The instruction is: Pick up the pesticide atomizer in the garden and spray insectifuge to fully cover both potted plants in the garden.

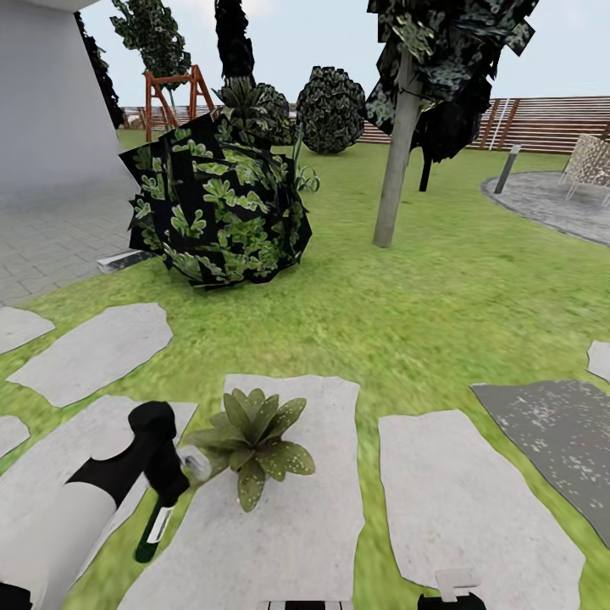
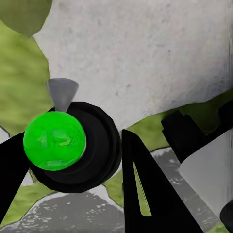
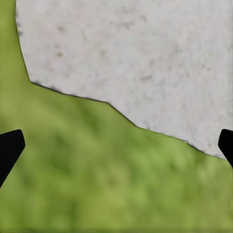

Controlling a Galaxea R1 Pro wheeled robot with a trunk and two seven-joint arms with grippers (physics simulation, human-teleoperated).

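Observation:
My left gripper (image 1: 168,490) is shut on the pesticide atomizer (image 1: 152,532), a slim dark green bottle hanging down from the hand. Its white head (image 1: 196,463) points at a potted plant (image 1: 254,436), almost touching the leaves. That plant is a low rosette of pointed green leaves on a pale stepping stone (image 1: 296,517). In the left wrist view the bottle's bright green end (image 2: 54,141) sits between the black fingers (image 2: 145,194). My right gripper (image 3: 116,145) is open over grass and a stone's edge. A small tuft of pointed leaves (image 1: 307,180) stands far back by the shrub.
A big broad-leaved shrub (image 1: 216,203) stands ahead on the lawn, with a tree trunk (image 1: 396,161) to its right. At the far right are a gravel patio (image 1: 542,199), a grey post lamp (image 1: 507,169) and a brown fence (image 1: 542,123). A dark stone (image 1: 551,440) lies right.

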